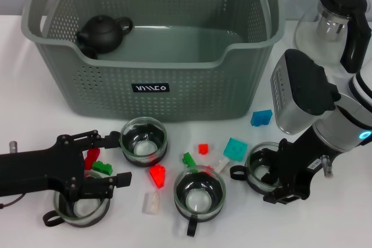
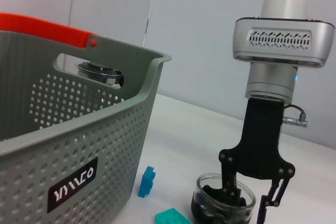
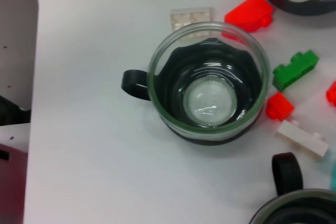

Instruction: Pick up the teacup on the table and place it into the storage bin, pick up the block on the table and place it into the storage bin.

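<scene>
Near edge of the tabletop (image 1: 35,85): the left pincer (image 1: 119,160) lies at 8 o'clock, fingers spread wide and empty, between two glass teacups (image 1: 143,141); the right pincer (image 1: 272,179) at 4 o'clock stands lowered onto another teacup (image 1: 263,168), one finger (image 2: 227,178) inside the glass and one outside its rim, though a firm grip cannot be told. Centre: a fourth teacup (image 3: 209,81) amid scattered red, green, teal and white blocks (image 1: 157,175). Far side, 12 o'clock: the grey storage bin (image 1: 157,74) holding a black teapot (image 1: 102,33), with a glass kettle (image 1: 337,21) at 2 o'clock.

head: high, forward-down | left wrist: low, sideways | right wrist: close, downward
</scene>
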`<action>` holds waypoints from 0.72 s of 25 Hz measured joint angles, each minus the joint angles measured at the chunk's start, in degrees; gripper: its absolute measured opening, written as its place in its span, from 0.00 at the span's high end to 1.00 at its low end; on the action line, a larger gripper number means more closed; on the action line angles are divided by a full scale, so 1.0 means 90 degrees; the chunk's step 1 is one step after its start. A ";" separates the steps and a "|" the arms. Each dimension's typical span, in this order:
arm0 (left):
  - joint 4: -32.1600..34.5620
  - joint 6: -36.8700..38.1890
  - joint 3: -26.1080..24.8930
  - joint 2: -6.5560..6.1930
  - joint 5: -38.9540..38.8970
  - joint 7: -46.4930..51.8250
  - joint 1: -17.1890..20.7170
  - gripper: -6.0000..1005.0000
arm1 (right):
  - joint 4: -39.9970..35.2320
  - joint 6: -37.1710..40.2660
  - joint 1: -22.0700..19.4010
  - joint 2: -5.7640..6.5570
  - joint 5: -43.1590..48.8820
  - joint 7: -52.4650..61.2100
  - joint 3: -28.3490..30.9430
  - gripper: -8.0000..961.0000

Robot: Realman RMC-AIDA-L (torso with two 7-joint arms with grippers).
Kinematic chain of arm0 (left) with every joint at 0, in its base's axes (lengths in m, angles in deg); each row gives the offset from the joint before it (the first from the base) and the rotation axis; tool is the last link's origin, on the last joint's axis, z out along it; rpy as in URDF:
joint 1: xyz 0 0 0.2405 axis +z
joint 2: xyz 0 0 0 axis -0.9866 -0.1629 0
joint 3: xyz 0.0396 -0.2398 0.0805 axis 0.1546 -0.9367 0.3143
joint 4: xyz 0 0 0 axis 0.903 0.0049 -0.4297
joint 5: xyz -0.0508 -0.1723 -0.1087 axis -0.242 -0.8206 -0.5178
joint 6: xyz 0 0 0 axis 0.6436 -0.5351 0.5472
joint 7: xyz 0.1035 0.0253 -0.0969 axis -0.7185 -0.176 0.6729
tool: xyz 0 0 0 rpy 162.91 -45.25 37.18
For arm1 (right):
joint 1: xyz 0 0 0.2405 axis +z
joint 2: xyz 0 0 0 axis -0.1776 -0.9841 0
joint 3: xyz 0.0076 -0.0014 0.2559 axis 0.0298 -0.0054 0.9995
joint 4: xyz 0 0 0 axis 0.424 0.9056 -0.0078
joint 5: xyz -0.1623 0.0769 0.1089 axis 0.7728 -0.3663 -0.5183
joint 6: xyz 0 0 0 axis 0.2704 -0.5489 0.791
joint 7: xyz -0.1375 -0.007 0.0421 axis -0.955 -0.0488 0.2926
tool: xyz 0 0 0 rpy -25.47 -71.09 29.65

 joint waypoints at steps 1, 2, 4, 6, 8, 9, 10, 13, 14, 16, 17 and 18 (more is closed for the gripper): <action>0.0000 -0.0003 0.0000 0.0000 0.0000 0.0000 0.0001 0.14 | 0.0002 0.0021 0.0003 -0.0001 -0.0002 -0.0007 -0.0006 0.44; 0.0000 -0.0012 0.0000 0.0000 0.0000 0.0000 0.0002 0.14 | 0.0002 0.0027 0.0003 -0.0001 -0.0004 -0.0008 -0.0010 0.45; 0.0000 -0.0037 -0.0001 0.0000 0.0000 0.0000 0.0003 0.14 | 0.0002 0.0038 0.0001 -0.0001 -0.0005 -0.0005 -0.0017 0.48; 0.0000 -0.0059 0.0000 0.0000 0.0000 0.0000 0.0004 0.14 | 0.0002 0.0049 0.0000 -0.0001 -0.0005 -0.0001 -0.0040 0.74; 0.0000 -0.0068 -0.0001 0.0000 0.0000 0.0000 0.0005 0.14 | -0.0002 0.0054 -0.0002 -0.0001 -0.0009 0.0000 -0.0066 0.80; 0.0000 -0.0068 0.0000 0.0000 0.0000 0.0000 0.0005 0.14 | -0.0010 0.0054 -0.0005 -0.0001 -0.0010 0.0001 -0.0072 0.83; 0.0000 -0.0068 -0.0001 0.0000 0.0000 0.0000 0.0006 0.14 | -0.0025 0.0057 -0.0012 -0.0001 -0.0019 0.0002 -0.0072 0.86; 0.0000 -0.0069 -0.0001 0.0000 0.0000 0.0000 0.0005 0.14 | -0.0074 0.0139 -0.0024 0.0003 -0.0060 0.0003 -0.0020 0.92; 0.0000 -0.0068 -0.0001 0.0000 0.0000 0.0000 0.0004 0.14 | -0.0091 0.0181 -0.0024 0.0010 -0.0067 0.0004 0.0007 0.92; 0.0000 -0.0066 -0.0001 0.0000 0.0000 0.0001 0.0000 0.14 | -0.0180 0.0368 -0.0022 0.0022 -0.0081 -0.0013 0.0137 0.92; 0.0000 -0.0066 -0.0001 0.0000 0.0000 0.0001 -0.0002 0.14 | -0.0259 0.0465 -0.0025 0.0031 -0.0095 -0.0036 0.0230 0.92; 0.0000 -0.0065 -0.0001 0.0000 0.0000 0.0002 -0.0004 0.14 | -0.0371 0.0610 -0.0041 0.0040 -0.0138 -0.0064 0.0334 0.92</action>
